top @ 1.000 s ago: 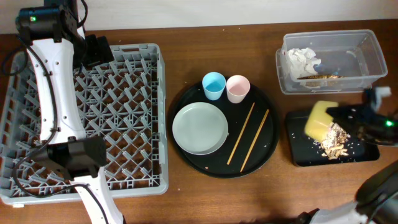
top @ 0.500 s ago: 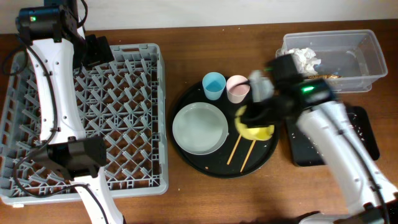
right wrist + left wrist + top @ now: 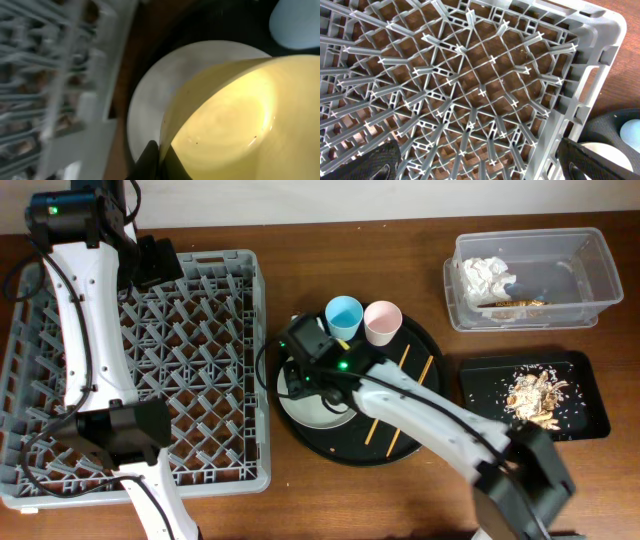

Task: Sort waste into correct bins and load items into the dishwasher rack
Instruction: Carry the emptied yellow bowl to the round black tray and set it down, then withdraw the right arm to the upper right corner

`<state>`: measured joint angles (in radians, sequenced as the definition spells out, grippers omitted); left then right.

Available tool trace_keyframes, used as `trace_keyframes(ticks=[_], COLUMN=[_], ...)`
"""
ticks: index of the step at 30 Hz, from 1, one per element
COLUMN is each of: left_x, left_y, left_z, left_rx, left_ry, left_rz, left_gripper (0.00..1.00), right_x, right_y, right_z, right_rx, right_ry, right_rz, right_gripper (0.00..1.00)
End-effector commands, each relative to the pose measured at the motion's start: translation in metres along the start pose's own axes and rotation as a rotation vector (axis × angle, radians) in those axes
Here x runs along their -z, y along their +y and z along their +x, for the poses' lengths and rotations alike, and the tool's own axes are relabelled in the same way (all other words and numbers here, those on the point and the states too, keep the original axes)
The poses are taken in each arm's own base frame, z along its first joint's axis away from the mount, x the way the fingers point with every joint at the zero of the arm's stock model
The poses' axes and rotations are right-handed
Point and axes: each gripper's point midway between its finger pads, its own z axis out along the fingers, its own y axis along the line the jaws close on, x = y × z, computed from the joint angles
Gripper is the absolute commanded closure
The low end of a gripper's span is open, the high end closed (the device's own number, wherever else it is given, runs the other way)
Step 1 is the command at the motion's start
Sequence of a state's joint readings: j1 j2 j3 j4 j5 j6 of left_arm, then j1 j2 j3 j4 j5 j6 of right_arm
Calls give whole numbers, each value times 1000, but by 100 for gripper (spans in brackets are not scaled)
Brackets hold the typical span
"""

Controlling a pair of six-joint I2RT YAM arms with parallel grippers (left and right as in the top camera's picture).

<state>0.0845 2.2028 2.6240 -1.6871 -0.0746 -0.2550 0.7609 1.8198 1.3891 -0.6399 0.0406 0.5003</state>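
My right gripper (image 3: 305, 358) hovers over the pale grey-green plate (image 3: 308, 412) on the round black tray, close to the rack's right wall. It is shut on the rim of the yellow bowl (image 3: 235, 115), which fills the right wrist view above the plate (image 3: 160, 90); the arm hides the bowl from overhead. My right jaws (image 3: 161, 155) pinch the bowl's edge. My left gripper (image 3: 152, 260) is open and empty over the far right corner of the grey dishwasher rack (image 3: 200, 430); its view shows pegs (image 3: 470, 75) between the fingers (image 3: 480, 165).
A blue cup (image 3: 343, 315), a pink cup (image 3: 382, 321) and two chopsticks (image 3: 415, 385) lie on the round black tray (image 3: 420, 435). The clear tub (image 3: 590, 270) holds napkins (image 3: 485, 275) and a wrapper (image 3: 515, 305). The shallow black tray (image 3: 480, 395) holds food scraps (image 3: 535, 395).
My right arm has swung left with the yellow bowl, from above the shallow black tray, across the round tray, to over the plate. The left arm has not moved.
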Motion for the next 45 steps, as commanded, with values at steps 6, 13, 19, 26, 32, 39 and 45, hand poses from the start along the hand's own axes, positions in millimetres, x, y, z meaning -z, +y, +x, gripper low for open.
trace_keyframes(ticks=[6,13,19,26,32,39,45], left_x=[7,7,7,7,7,7,7], left_y=[0,0,0,0,0,0,-1], left_z=[-3,-3,-2,-2,-3,-3,-5], left_rx=[13,13,13,13,13,13,18], left_ry=[-21,-21,-21,-21,-21,-21,-30], left_rz=[12,12,12,12,12,12,17], left_gripper=[1,1,1,1,1,1,1], right_x=[4,102,205,248,263,268,268], right_y=[6,-23,-139,-276,-329,-342,-342], right_z=[-10,-56,-77,-45,-28,-22,-22], right_rx=[-20,-99,-350,-672,-816,-853,-853], right_ry=[-23,-91,-138,-118,-133,-140,-140], right_rz=[-18,25,175,372,441,458,458], right_gripper=[30,1,1,1,1,1,1])
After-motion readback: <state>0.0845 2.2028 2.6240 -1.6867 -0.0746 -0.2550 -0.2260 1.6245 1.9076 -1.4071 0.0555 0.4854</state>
